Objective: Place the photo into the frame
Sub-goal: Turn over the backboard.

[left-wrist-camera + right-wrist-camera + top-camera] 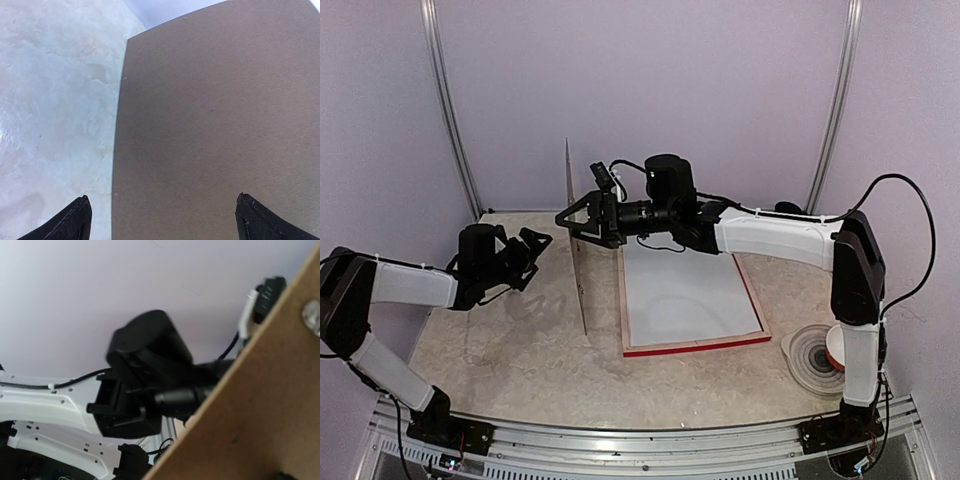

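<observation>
Left gripper [540, 257] hovers at 9 o'clock above the marbled table [500, 350], its jaws spread wide and holding nothing, aimed toward 3 o'clock. In the left wrist view its two black fingertips [75, 220] sit at the bottom corners, well apart. The flat face of a plain brown backing board [215, 125] fills most of the space beyond them, with the marbled table at the left, apart from the fingers.

Nearest of all, at 4 o'clock beside the right arm's base, rests a round ringed object [812, 358] with a red-and-white part; it is too small to name. Just to the 9 o'clock side of it, the frame [695, 348] lies flat on the table right of centre, with its red edge toward 6 o'clock. A white sheet [685, 295] lies inside the frame and fills it. Whether that sheet is the photo lying face down cannot be told, since only a blank white side shows.

Along the frame's 9 o'clock side the backing board stands on edge, and from above it shows as a thin line running toward 12 o'clock.

Farther back, the right gripper [575, 228] reaches across the far end of the frame to the board's upper part, with its jaws also wide. Its fingertips are at the board, but contact cannot be judged. The right wrist view shows the board close in the lower right, with a small shiny fitting [312, 315] on it.
</observation>
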Controlling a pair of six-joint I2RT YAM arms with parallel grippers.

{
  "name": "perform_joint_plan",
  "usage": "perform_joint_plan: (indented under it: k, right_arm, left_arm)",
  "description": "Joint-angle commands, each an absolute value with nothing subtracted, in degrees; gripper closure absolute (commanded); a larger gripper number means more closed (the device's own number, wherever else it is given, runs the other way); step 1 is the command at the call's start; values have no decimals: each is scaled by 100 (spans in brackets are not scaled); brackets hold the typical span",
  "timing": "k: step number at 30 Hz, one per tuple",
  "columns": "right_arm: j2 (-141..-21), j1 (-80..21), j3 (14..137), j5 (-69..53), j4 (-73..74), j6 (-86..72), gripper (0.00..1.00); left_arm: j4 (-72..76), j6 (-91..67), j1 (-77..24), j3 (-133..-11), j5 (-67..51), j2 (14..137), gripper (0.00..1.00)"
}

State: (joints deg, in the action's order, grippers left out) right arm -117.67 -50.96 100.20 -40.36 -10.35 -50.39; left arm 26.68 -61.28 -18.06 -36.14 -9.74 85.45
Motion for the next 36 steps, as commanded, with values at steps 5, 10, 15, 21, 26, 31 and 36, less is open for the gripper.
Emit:
perform_joint_plan:
  k: [5, 10, 15, 21, 26, 31, 36]
  right_arm:
    - [-11830, -5159, 10031, -4143, -1220, -4974, 1]
    - [-11922, -5160, 10238, -4212, -1179, -4987, 1]
    - [-11987, -5159, 10305, -4230, -1159, -4988, 1]
    - [-12048, -5159, 10333, -4257, -1204, -5039, 1]
    - [-12141, -5185, 10488, -4323, -1234, -5076, 1]
    - [-12257, -5225, 10619, -4341, -1126, -5045, 1]
    - [-12374, -5279, 10592, -4399, -1195, -5089, 1]
  left_arm:
    - [3865, -6405, -1731, -3737, -1538, 7935, 1]
    - [3894, -6451, -1761, -4176, -1704, 7803, 1]
    - [4020, -6590, -1829, -4661, -1966, 8043, 1]
    - [4014, -6616, -1992, -5125, -2224, 8332, 1]
    - [3949, -6532, -2059, -5144, -2349, 8354, 1]
    - [2945, -6281, -2049, -5300, -2161, 8224, 1]
    - [1449, -5766, -2039, -5768, -1660, 7918, 1]
